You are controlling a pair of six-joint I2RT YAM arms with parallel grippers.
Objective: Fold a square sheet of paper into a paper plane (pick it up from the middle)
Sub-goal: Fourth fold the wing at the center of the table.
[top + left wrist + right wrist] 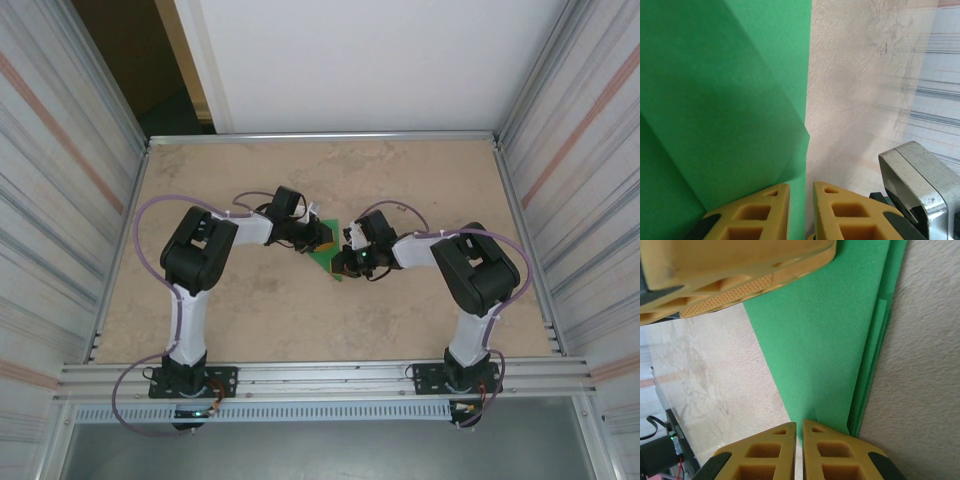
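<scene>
Yellow fingertips (767,200) of the left gripper (800,186) stand slightly parted over the straight edge of the square sheet of paper (730,100), and that edge runs into the narrow gap between them. Beneath them the beige surface (420,180) carries the green sheet, partly folded, at its middle between the two grippers. Smaller in view, the right gripper (799,424) is closed to a hairline, over the sheet's pointed corner.
</scene>
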